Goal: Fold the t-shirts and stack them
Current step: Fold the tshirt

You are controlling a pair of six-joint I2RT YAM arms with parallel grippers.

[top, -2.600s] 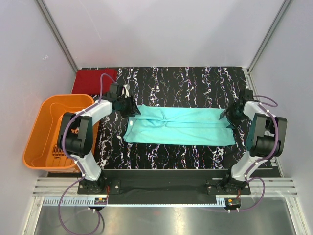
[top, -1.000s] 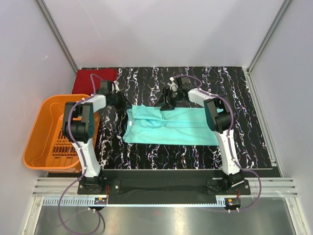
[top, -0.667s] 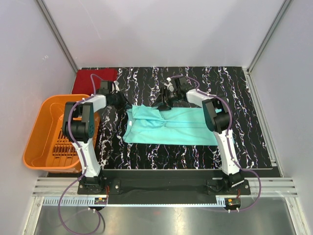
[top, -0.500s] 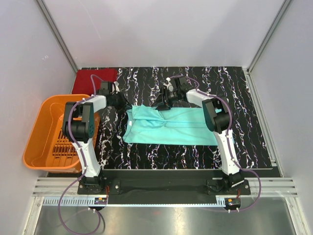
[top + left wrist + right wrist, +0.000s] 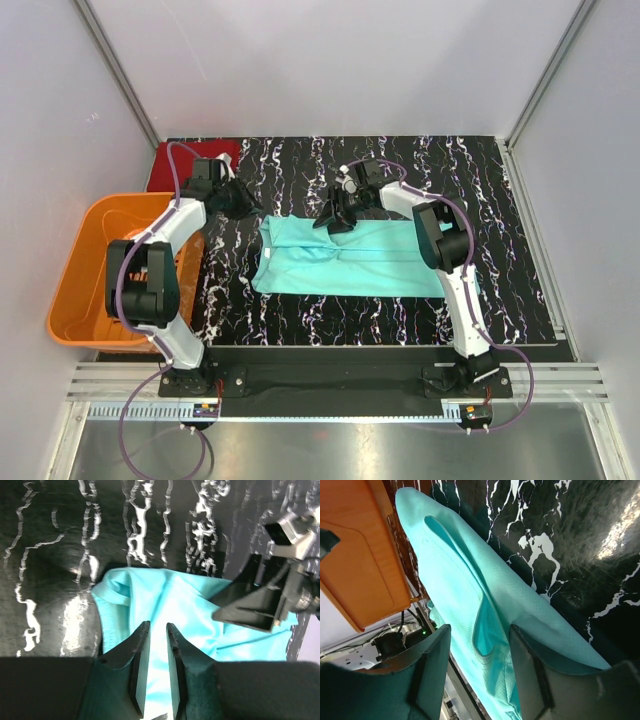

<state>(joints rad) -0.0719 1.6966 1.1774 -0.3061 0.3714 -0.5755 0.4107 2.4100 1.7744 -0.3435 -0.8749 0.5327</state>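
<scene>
teal t-shirt (image 5: 350, 258) lies under the closing right gripper (image 5: 479, 628); left gripper (image 5: 157, 625), slightly parted, empty, hangs near its corner.

tbl (image 5: 480, 180): blk marble | teal shirt (image 5: 340, 265) ctr, flat | red shirt (image 5: 160, 165) far-L corner

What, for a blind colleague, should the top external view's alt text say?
A light teal-green cloth t-shirt lies partly folded on a black marbled table, the right gripper open at its far edge, the left gripper off its far left corner. A dark red cloth shirt and an orange slatted plastic basket sit at the left.
</scene>
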